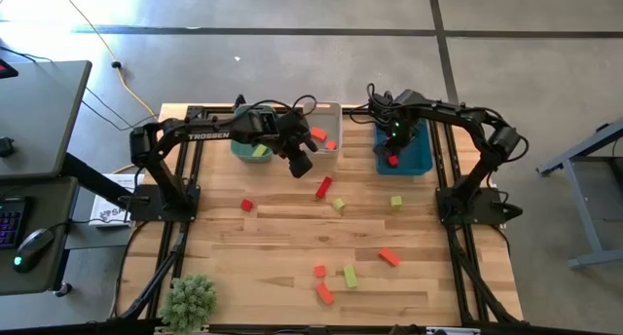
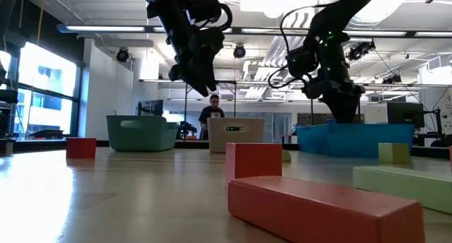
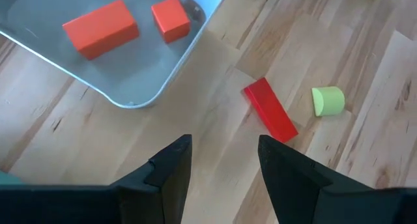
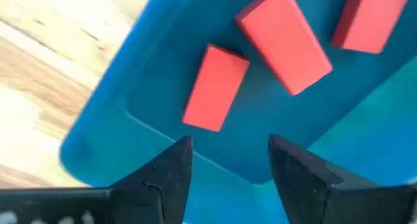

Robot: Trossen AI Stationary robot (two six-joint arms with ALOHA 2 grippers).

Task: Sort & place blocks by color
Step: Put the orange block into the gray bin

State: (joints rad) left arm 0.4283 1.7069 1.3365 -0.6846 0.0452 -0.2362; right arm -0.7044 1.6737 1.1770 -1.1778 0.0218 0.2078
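Observation:
My left gripper [image 1: 302,165] is open and empty. It hangs above the table just off the white bin's near edge, with its fingers [image 3: 171,165] over bare wood. A deep red bar [image 3: 270,110] and a yellow-green piece [image 3: 327,100] lie flat on the table just ahead of it. Two orange-red blocks [image 3: 101,27] rest in the white bin [image 3: 140,81]. My right gripper [image 4: 228,146] is also open and empty, above the blue bin [image 1: 414,152], where three deep red blocks [image 4: 215,87] lie on the floor. More blocks lie scattered on the table [image 1: 349,276].
The green bin [image 1: 248,147] holds a yellow-green block [image 1: 260,151] and stands left of the white bin. A small potted plant [image 1: 191,300] sits at the near left corner. A person [image 2: 212,109] stands in the room beyond the table. A bare stretch of wood lies mid-table [image 1: 282,240].

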